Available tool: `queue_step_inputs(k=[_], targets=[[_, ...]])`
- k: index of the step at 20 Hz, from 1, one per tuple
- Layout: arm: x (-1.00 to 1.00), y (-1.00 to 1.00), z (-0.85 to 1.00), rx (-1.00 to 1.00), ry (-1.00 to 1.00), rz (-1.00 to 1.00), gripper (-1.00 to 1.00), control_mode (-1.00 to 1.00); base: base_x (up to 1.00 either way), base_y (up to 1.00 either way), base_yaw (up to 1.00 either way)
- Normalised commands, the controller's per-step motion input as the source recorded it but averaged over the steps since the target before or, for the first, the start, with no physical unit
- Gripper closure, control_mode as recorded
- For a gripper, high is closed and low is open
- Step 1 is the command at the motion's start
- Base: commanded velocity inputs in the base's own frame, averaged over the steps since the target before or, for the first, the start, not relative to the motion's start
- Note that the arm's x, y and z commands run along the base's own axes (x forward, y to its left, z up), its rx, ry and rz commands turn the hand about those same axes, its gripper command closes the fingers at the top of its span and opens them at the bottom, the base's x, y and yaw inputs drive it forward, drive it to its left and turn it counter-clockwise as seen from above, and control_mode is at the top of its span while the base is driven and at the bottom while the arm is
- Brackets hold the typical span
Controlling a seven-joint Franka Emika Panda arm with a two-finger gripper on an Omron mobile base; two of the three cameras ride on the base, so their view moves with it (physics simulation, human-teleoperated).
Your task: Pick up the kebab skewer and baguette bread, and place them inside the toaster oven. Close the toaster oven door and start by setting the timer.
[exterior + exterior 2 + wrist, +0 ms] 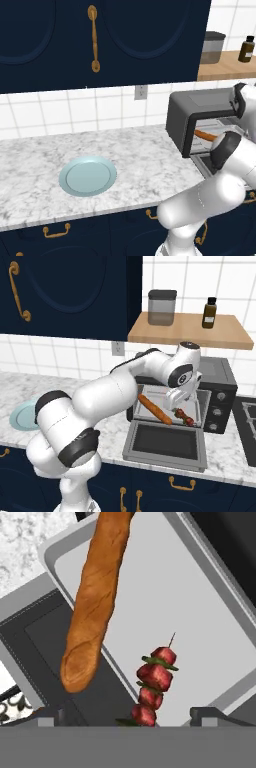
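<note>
We see the toaster oven [220, 387] standing on the marble counter [145, 155], its door [167, 444] folded down flat toward us. Inside, on the grey tray [220, 637], the baguette bread [95, 602] lies lengthwise with its near end jutting past the tray's front edge over the open door. Just beside it, apart from the loaf, rests the kebab skewer [152, 684] — red chunks with green bits, its thin tip pointing into the oven.

The gripper [130, 717] hangs right over the skewer's near end. Its jaws stand wide apart, one dark fingertip on either side of the skewer and clear of it, holding nothing.

In the right base view the gripper [176, 406] reaches into the oven mouth above the skewer [184, 416]. Well to the left on the counter sits a pale blue plate [88, 175] — bare.
</note>
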Motion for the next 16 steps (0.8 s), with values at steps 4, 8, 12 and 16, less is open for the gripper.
queue_step_inputs(k=[4,8,12,16], targets=[[-0.58,0.21,0.04,0.02,0.12,-0.02,-1.00,-1.00,0.00,0.00,0.00],[-0.86,0.36,-0.08,0.06,0.07,-0.14,-1.00,-1.00,0.00,0.00,0.00],[-0.88,0.74,-0.34,0.04,-0.01,-0.21,-1.00,-1.00,0.00,0.00,0.00],[-0.23,0.85,-0.21,-0.03,0.00,-0.32,-1.00,-1.00,0.00,0.00,0.00]])
